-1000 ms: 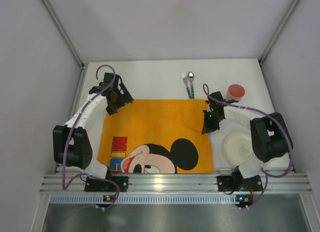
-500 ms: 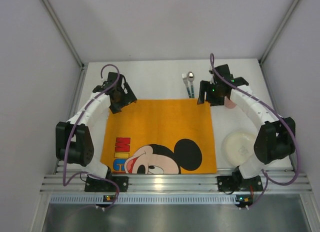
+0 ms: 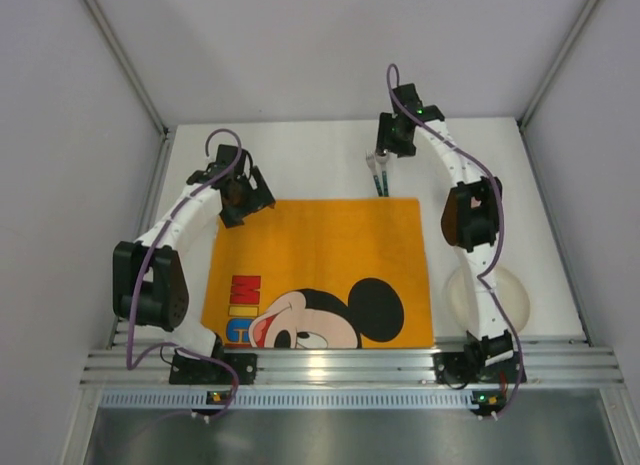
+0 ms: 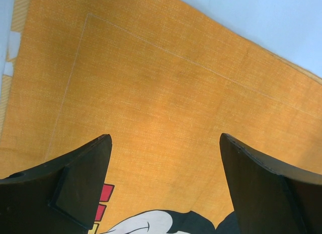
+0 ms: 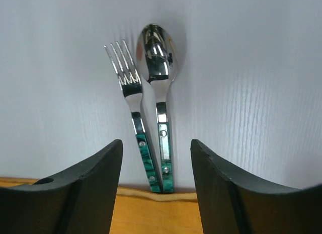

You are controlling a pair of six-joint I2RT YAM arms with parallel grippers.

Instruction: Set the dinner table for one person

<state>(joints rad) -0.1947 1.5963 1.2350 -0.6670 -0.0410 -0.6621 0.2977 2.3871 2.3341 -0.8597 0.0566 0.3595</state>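
Cutlery lies near the far edge of the dinner table (image 3: 300, 160), which spans the whole workspace: a fork (image 5: 132, 100) and a spoon (image 5: 157, 58) side by side, handle ends reaching the orange placemat (image 3: 320, 255). The right gripper (image 5: 156, 148) hovers over them, jaws wide apart and empty. The left gripper (image 4: 166, 143), open wider and empty, hangs above the placemat's far left corner. A plate (image 3: 505, 290) sits by the right edge.

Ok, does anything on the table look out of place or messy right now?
Nothing spilled or damaged. The fork and spoon lie on the bare dinner table just beyond the far edge of the placemat, handles reaching it, away from the plate at the right.
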